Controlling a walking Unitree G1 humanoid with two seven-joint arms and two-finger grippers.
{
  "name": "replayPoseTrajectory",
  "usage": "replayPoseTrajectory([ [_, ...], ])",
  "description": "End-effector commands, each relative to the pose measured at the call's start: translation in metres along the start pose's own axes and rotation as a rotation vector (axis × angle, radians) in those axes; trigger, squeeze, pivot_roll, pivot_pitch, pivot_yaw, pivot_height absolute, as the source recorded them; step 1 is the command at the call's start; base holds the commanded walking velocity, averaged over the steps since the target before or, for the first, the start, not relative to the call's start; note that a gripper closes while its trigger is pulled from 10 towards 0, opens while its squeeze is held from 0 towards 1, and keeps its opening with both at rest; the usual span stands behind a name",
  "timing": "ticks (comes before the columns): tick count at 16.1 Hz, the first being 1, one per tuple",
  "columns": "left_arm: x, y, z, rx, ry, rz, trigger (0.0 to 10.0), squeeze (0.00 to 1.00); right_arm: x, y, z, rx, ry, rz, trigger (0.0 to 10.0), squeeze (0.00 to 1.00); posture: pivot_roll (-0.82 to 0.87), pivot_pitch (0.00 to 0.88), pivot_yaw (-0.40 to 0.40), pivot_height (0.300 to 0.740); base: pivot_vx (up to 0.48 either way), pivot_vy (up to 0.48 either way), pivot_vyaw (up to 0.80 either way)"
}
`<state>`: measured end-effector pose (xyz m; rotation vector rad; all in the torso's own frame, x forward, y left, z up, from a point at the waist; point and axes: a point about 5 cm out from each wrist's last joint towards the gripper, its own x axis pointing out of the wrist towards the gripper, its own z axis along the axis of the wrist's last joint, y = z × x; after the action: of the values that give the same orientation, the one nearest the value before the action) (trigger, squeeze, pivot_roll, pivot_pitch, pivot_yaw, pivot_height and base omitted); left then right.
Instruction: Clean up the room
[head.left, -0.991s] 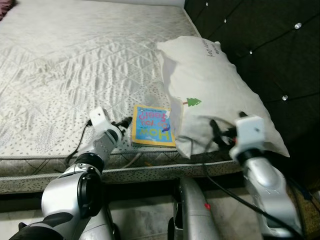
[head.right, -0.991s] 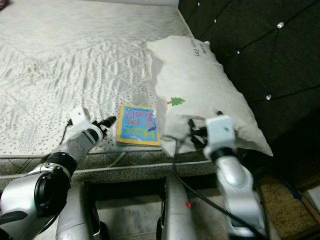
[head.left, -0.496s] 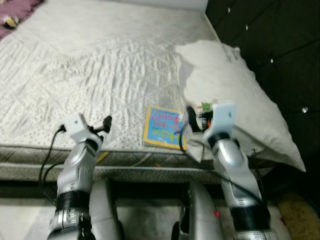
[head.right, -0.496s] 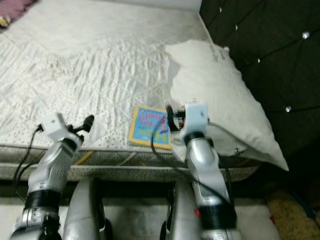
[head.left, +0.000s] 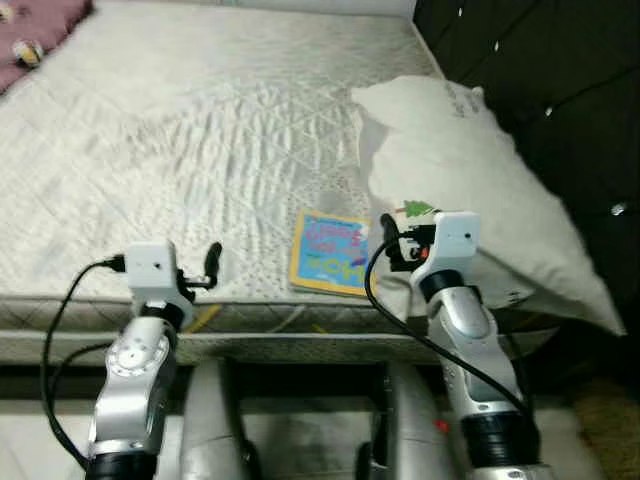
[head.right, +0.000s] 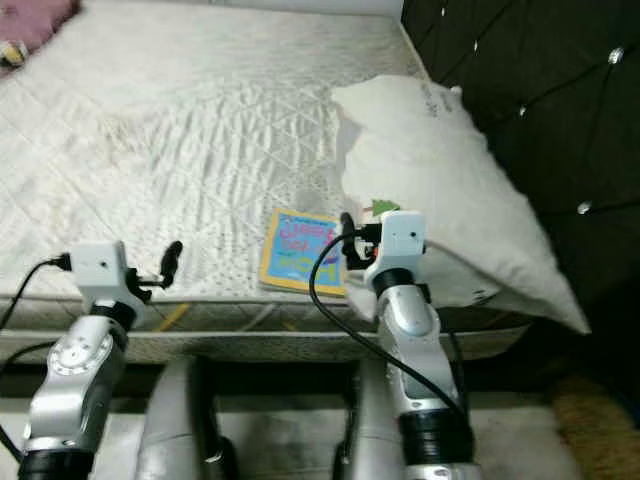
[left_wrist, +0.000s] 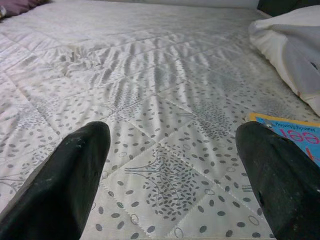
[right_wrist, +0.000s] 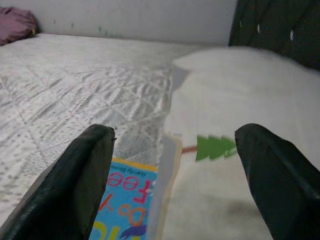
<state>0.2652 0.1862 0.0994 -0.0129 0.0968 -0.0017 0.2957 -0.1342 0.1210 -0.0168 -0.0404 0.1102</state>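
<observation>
A: We log the scene — a bed (head.left: 200, 120) with a pale quilted mattress, a black tufted headboard (head.left: 560, 70) on the robot's right. What do we have for the book?

B: The book (head.left: 330, 252), yellow-edged with a blue cover and coloured lettering, lies flat near the front edge of the mattress. Its right side sits just beside, perhaps slightly under, the edge of the white pillow (head.left: 470, 190); we cannot tell which. The pillow carries a small green tree print and leans toward the headboard.

A: Left gripper (left_wrist: 165, 175)?

B: We see it held over the front edge of the mattress, to the left of the book and apart from it. Jaws spread wide in the left wrist view, nothing between them but patterned mattress; the book's corner shows beside one finger.

A: Right gripper (right_wrist: 175, 180)?

B: Held at the lower corner of the pillow, just right of the book. Jaws also spread — between them we see the book's edge and the pillow's tree print. We cannot tell whether either finger touches the pillow.

A: Anything else?

B: A purple cloth (head.left: 45, 18) at the far left corner of the bed, with a printed pattern on it too blurred to identify.
</observation>
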Motion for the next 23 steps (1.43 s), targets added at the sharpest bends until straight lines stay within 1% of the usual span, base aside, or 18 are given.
replayPoseTrajectory([
  [1,-0.002,-0.010,0.009,0.016,-0.007,-0.024,10.0,0.00,-0.002,0.001,0.002,-0.036,-0.034,0.010,10.0,0.00,0.04,0.000,-0.021,0.556,0.000,0.000,0.00],
  [2,-0.003,-0.014,0.017,0.042,-0.052,-0.062,10.0,0.00,-0.003,-0.004,-0.001,-0.014,-0.022,-0.030,10.0,0.00,0.04,0.000,-0.025,0.575,0.000,0.000,0.00],
  [3,-0.004,-0.015,0.017,0.017,-0.072,-0.088,10.0,0.00,-0.004,-0.005,-0.001,-0.004,-0.023,-0.036,10.0,0.00,0.03,0.000,-0.023,0.590,0.000,0.000,0.00],
  [4,-0.006,-0.014,0.014,-0.003,-0.053,-0.078,10.0,0.00,-0.005,-0.003,0.000,0.022,-0.025,-0.009,10.0,0.00,0.03,0.000,-0.021,0.604,0.000,0.000,0.00],
  [5,-0.006,-0.014,0.013,0.006,-0.052,-0.065,10.0,0.00,-0.006,-0.002,0.000,0.029,-0.025,-0.003,10.0,0.00,0.03,0.000,-0.021,0.609,0.000,0.000,0.00],
  [6,-0.008,-0.018,0.009,-0.018,-0.028,-0.050,10.0,0.00,-0.006,-0.007,-0.003,0.029,-0.018,-0.015,10.0,0.00,0.03,0.000,-0.012,0.628,0.000,0.000,0.00],
  [7,-0.008,-0.018,0.008,0.017,-0.017,-0.050,10.0,0.00,-0.006,-0.010,-0.003,0.033,-0.015,-0.029,10.0,0.00,0.02,0.000,-0.007,0.638,0.000,0.000,0.00],
  [8,-0.009,-0.018,0.008,0.038,-0.043,-0.057,10.0,0.00,-0.007,-0.012,-0.003,0.040,-0.018,-0.042,10.0,0.00,0.02,0.000,-0.002,0.647,0.000,0.000,0.00],
  [9,-0.012,-0.017,0.007,-0.064,-0.036,-0.074,10.0,0.00,-0.009,-0.015,-0.001,0.023,-0.026,-0.038,10.0,0.00,0.01,0.000,0.006,0.662,0.000,0.000,0.00],
  [10,-0.012,-0.016,0.004,-0.053,-0.003,-0.042,10.0,0.00,-0.013,-0.017,-0.005,-0.006,-0.020,-0.036,10.0,0.00,0.01,0.000,0.008,0.672,0.000,0.000,0.00],
  [11,-0.011,-0.016,0.004,-0.025,0.004,-0.030,10.0,0.00,-0.016,-0.020,-0.008,-0.015,-0.010,-0.040,10.0,0.00,0.01,0.000,0.009,0.681,0.000,0.000,0.00],
  [13,-0.010,-0.020,0.004,-0.017,0.003,-0.071,10.0,0.00,-0.018,-0.022,-0.011,-0.005,-0.004,-0.057,10.0,0.00,0.01,0.000,0.005,0.705,0.000,0.000,0.00],
  [15,-0.004,-0.019,0.008,-0.019,-0.004,-0.080,10.0,0.00,-0.018,-0.020,-0.011,0.001,-0.004,-0.055,10.0,0.00,0.03,0.000,-0.001,0.734,0.000,0.000,0.00],
  [16,-0.003,-0.018,0.009,0.000,0.000,-0.068,10.0,0.00,-0.017,-0.019,-0.011,0.001,-0.004,-0.051,10.0,0.00,0.03,0.000,-0.002,0.740,0.000,0.000,0.00],
  [18,-0.006,-0.018,0.006,-0.011,0.023,-0.070,10.0,0.00,-0.014,-0.020,-0.010,0.006,-0.006,-0.055,10.0,0.00,0.03,0.000,-0.001,0.740,0.000,0.000,0.00],
  [21,-0.006,-0.022,0.003,-0.001,0.034,-0.093,10.0,0.00,-0.016,-0.023,-0.012,0.018,0.000,-0.078,10.0,0.00,0.02,0.000,0.003,0.740,0.000,0.000,0.00],
  [22,-0.006,-0.023,-0.003,-0.002,0.060,-0.121,10.0,0.00,-0.019,-0.025,-0.014,0.051,0.006,-0.107,10.0,0.00,0.02,0.000,0.008,0.740,0.000,0.000,0.00],
  [23,-0.007,-0.021,-0.010,0.037,0.074,-0.130,10.0,0.00,-0.024,-0.032,-0.019,0.098,0.026,-0.180,10.0,0.00,0.01,0.000,0.018,0.740,0.000,0.000,0.00],
])
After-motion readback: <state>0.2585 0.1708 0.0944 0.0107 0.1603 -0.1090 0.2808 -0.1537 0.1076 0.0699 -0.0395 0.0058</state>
